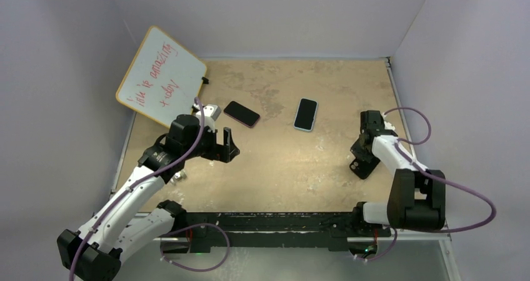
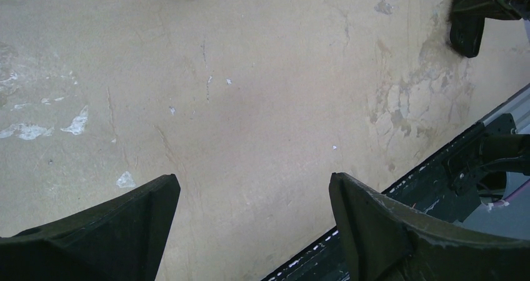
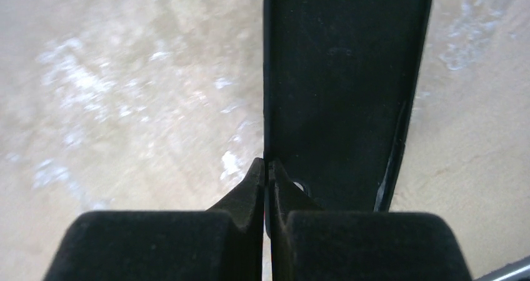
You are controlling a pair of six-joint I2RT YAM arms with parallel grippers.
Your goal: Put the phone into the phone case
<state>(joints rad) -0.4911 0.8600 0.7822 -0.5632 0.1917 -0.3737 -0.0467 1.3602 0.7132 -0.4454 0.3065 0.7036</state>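
- Tan table [image 1: 281,162]; pink-edged phone [image 1: 241,113] and blue-edged phone [image 1: 305,114] lie flat on the far side
- Right gripper [image 3: 267,163] clamped on case [image 3: 347,75] wall; left gripper [image 2: 251,180] apart, empty
- Either phone likely stiff, slick; pinch across long edges

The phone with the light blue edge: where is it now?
In the top view, the blue-edged phone lies flat near the centre of the table, between the pink-edged phone on its left and the right gripper on its right.

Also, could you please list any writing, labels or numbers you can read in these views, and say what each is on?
Whiteboard: two lines of red handwriting, too small and tilted to read.
No other text, label or number shows in any view.
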